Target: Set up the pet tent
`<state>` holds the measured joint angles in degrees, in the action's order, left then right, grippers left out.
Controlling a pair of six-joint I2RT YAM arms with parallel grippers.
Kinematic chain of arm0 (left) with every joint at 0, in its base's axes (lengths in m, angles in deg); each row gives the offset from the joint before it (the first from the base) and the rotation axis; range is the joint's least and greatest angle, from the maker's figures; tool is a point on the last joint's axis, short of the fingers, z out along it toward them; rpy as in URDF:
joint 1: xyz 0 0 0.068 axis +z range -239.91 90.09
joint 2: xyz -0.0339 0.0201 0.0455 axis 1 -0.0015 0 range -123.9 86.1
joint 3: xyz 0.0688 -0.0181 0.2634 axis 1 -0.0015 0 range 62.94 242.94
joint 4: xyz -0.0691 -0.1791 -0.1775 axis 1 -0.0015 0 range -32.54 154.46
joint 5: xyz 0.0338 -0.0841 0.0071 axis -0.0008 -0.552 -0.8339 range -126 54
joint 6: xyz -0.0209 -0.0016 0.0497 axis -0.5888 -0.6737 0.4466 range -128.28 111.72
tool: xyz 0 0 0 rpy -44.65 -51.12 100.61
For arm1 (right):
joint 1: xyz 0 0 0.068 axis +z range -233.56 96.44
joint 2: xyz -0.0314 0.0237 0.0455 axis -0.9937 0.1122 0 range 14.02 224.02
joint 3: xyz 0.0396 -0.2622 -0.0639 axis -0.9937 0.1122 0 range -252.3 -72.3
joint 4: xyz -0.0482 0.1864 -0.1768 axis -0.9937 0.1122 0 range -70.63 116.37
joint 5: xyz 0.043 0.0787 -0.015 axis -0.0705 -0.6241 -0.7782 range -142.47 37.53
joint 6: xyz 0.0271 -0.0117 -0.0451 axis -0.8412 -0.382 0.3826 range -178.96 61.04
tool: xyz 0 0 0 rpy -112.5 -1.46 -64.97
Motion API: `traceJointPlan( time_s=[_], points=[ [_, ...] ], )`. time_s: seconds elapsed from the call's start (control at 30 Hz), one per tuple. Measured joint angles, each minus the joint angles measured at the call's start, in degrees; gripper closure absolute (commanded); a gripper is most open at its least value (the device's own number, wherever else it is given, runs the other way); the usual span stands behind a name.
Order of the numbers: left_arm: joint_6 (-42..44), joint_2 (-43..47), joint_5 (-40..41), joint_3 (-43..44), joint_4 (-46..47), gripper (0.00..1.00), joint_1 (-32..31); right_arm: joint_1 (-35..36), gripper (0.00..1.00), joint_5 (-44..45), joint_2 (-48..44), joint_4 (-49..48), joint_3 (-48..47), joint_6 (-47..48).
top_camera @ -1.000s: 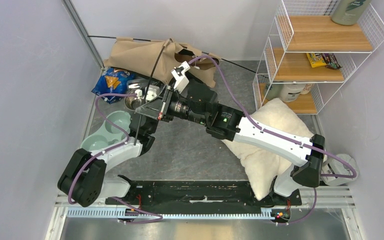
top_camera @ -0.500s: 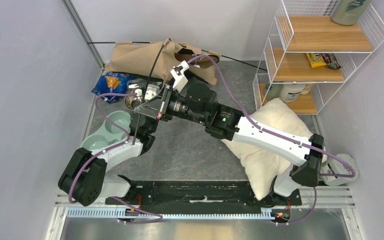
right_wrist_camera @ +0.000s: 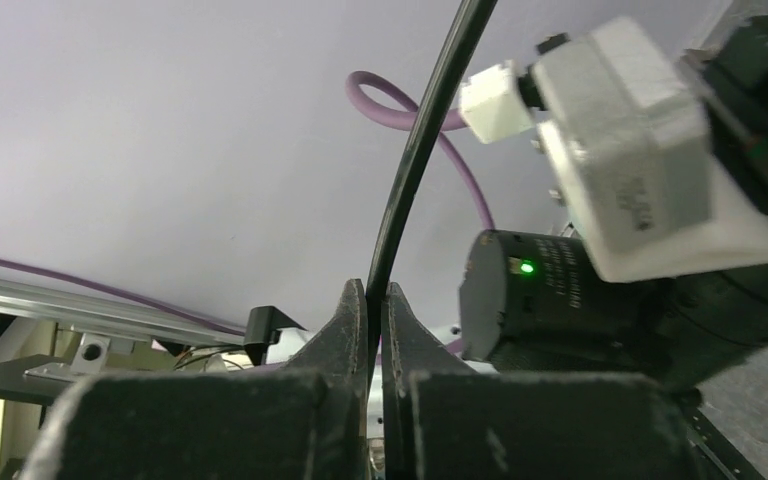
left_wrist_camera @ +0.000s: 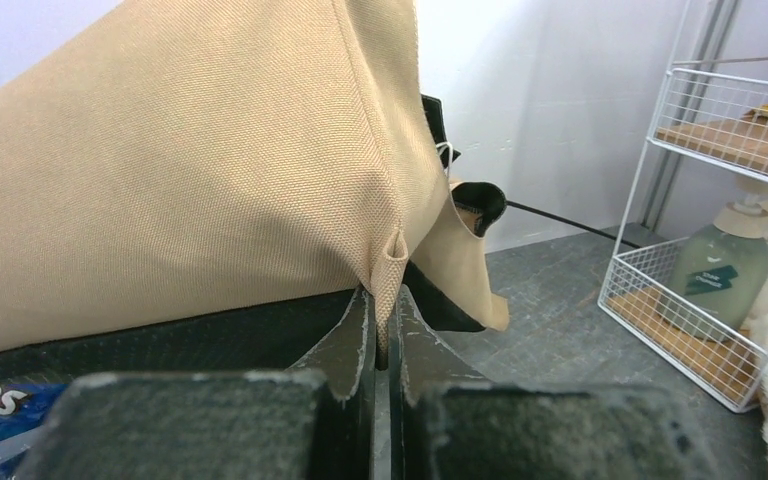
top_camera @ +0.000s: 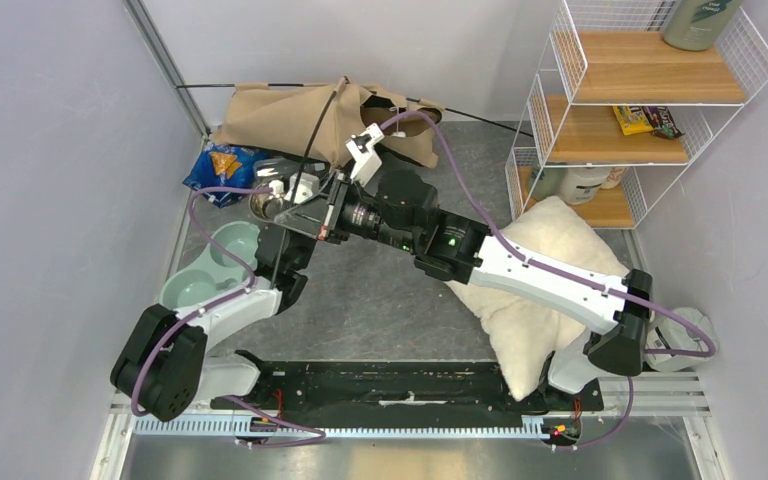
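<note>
Far-left corner of the table, top view: the tent [top_camera: 280,115] is seen slumped in a tan heap against the back wall, not yet raised.
Pole, top view: a black pole [top_camera: 305,160] is run from the top of the heap down toward the near edge, crossing both wrists.
Arms, top view: both are reached toward the tent's near side, the right arm laid across the left; the fingertips themselves cannot be made out from above.
Pillow, top view: the pillow [top_camera: 530,290] is left at the right edge, apart from the work.
Left wrist view: the left gripper [left_wrist_camera: 381,320] is shown pressed together on a small fabric loop [left_wrist_camera: 392,258] at the tent's lower seam, the canvas hanging over it.
Right wrist view: the right gripper [right_wrist_camera: 372,310] is shown clamped on the pole, which rises out of its fingers in a slight curve.
Step judged: the pole is being fitted to the tent, with the loop held as an anchor.
Next move judged: the pole's free end would need to be brought to the held loop and seated, with both grips kept firm so the bent pole is not sprung loose.
</note>
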<state>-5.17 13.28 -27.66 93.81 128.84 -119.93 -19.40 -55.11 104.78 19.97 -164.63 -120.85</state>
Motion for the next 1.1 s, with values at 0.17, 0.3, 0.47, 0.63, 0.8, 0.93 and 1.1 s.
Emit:
traceJointPlan(
  time_s=[0.17,0.3,0.47,0.63,0.8,0.93,1.1],
  points=[
    [-1.86,4.33,-1.81,-1.53,-3.50,0.98,0.00,0.00,1.00,1.25,-3.48,-1.18,5.18,2.58],
    [-3.32,7.67,-3.21,-2.49,-7.13,0.98,0.07,0.02,1.00,2.51,-6.86,-2.19,10.05,4.92],
    [-5.33,12.22,-5.44,-4.33,-11.82,0.98,0.59,0.24,1.00,3.67,-8.66,-3.58,13.03,7.63],
    [-7.85,19.23,-8.31,-4.55,-20.33,0.98,0.70,0.20,1.00,5.97,-8.83,-5.79,15.78,10.25],
    [-10.36,25.86,-9.94,-4.35,-30.36,0.98,0.79,-0.39,1.00,8.55,-8.83,-7.23,17.57,12.83],
    [-12.15,30.91,-10.60,-3.43,-38.77,0.98,0.96,-0.85,1.00,10.14,-8.83,-8.07,18.18,14.58],
    [-13.62,35.58,-10.62,-2.60,-46.53,0.98,1.31,-1.27,1.00,11.69,-8.44,-10.08,18.95,15.85]
  ],
)
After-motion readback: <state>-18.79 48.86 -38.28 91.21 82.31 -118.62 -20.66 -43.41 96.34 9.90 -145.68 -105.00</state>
